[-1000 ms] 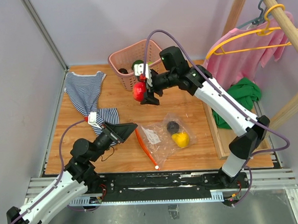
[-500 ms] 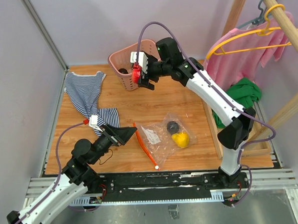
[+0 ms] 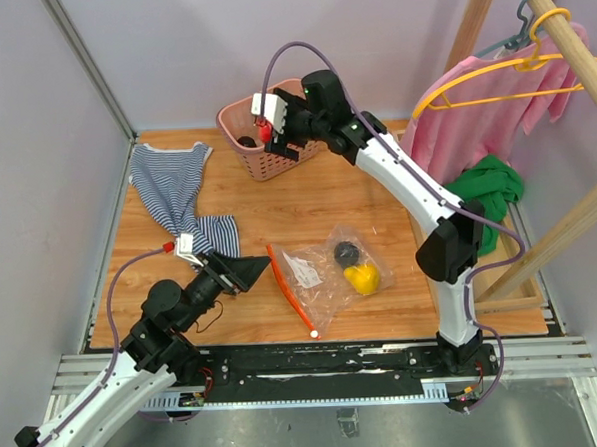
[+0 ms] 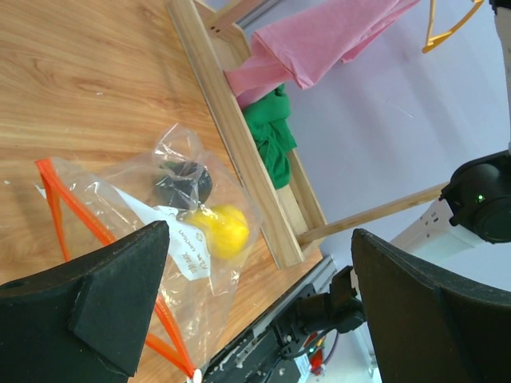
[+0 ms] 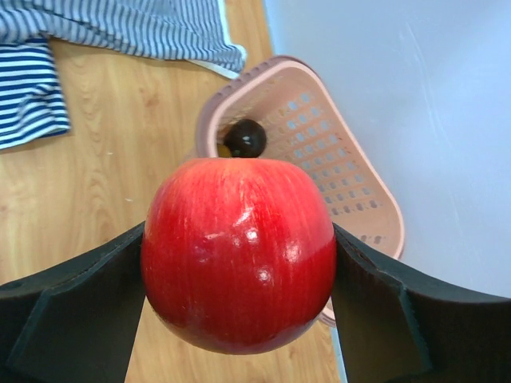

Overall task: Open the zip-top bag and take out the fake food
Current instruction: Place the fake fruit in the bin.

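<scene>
The clear zip-top bag (image 3: 326, 272) lies flat on the table with its red-orange zip strip (image 3: 290, 292) at its left. Inside are a yellow fruit (image 3: 362, 277) and a dark piece (image 3: 346, 251); both show in the left wrist view, the yellow fruit (image 4: 217, 230) below the dark piece (image 4: 182, 182). My left gripper (image 3: 249, 269) is open and empty, just left of the zip strip (image 4: 60, 211). My right gripper (image 3: 269, 133) is shut on the red apple (image 5: 239, 251), held above the pink basket (image 5: 335, 159), where a dark fruit (image 5: 244, 138) lies.
A striped shirt (image 3: 171, 185) lies at the back left. A pink garment (image 3: 492, 103) hangs on a grey-blue hanger at the right, over a green cloth (image 3: 487, 194) and a wooden rack base (image 3: 431, 267). The pink basket (image 3: 235, 117) stands at the back wall.
My right arm has carried the red apple from above the table's middle back and left to over the pink basket. The left gripper has shifted slightly forward.
</scene>
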